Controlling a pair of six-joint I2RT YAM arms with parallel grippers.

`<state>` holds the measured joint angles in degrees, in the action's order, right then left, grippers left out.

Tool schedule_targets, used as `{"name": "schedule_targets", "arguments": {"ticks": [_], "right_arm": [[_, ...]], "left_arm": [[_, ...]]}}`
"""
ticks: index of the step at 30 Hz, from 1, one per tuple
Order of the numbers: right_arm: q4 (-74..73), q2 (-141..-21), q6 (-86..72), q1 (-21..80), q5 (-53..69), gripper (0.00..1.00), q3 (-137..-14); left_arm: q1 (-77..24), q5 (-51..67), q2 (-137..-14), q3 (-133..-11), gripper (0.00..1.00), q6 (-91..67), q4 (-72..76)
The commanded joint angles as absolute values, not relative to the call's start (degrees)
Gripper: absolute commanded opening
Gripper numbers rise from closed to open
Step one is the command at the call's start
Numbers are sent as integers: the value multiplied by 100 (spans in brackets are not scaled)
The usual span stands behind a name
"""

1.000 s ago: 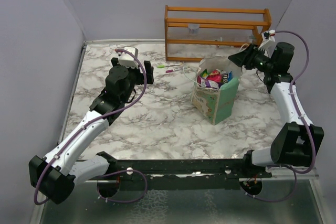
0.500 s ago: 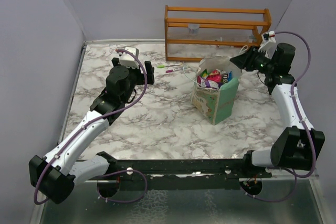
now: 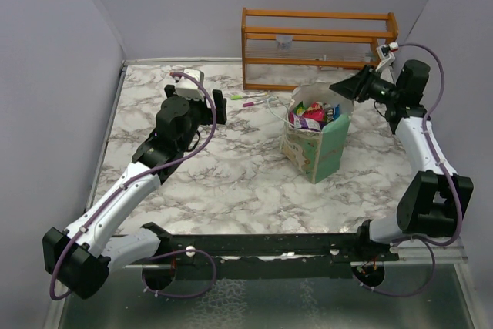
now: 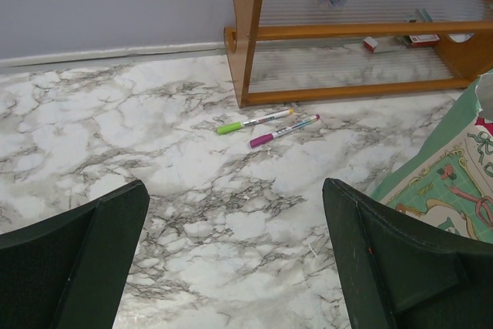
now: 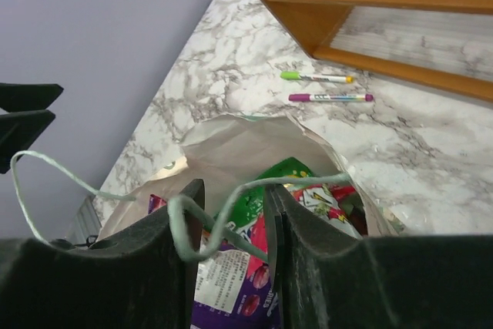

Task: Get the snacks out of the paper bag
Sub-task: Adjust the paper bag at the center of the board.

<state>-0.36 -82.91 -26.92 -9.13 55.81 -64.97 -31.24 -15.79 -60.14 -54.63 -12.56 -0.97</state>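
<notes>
The paper bag (image 3: 314,152) is standing upright on the bench (image 3: 231,179), holding the snacks (image 3: 312,115). The right gripper (image 5: 235,190) is hovering over the bag's mouth, narrowed but gapped, with the bag's string handle (image 5: 231,207) looping loosely between its fingers. The left gripper (image 4: 235,187) is hanging wide open, well left of the bag.

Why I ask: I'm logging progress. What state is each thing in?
paper bag: upright, mouth open
snacks: inside the paper bag, none out
left gripper: open, empty
right gripper: open narrowly, string handle running through the gap, not pinched
green pen: lying flat
pink pen: lying flat
</notes>
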Motion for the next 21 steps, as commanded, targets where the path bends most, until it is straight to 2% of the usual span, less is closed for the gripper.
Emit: {"name": "schedule_targets", "arguments": {"ticks": [1,7,13,18,21], "right_arm": [[968,-8349,-3341,-940,6166,39,-6674],[1732,-8655,-3979,-939,6415,44,-6819],[1960,-8613,-4174,-932,6367,41,-6971],[1973,-8475,-4265,-932,6199,22,-7077],[2396,-8399,-4626,-932,6148,15,-6967]], "left_arm": [[-3140,-1451,-6019,-5651,99,-1281,-40],[-3144,-1484,-6000,-5651,99,-1265,-38],[-3145,-1488,-6004,-5648,99,-1260,-38],[-3142,-1474,-6005,-5647,99,-1261,-40],[-3146,-1485,-6003,-5650,99,-1263,-36]]}}
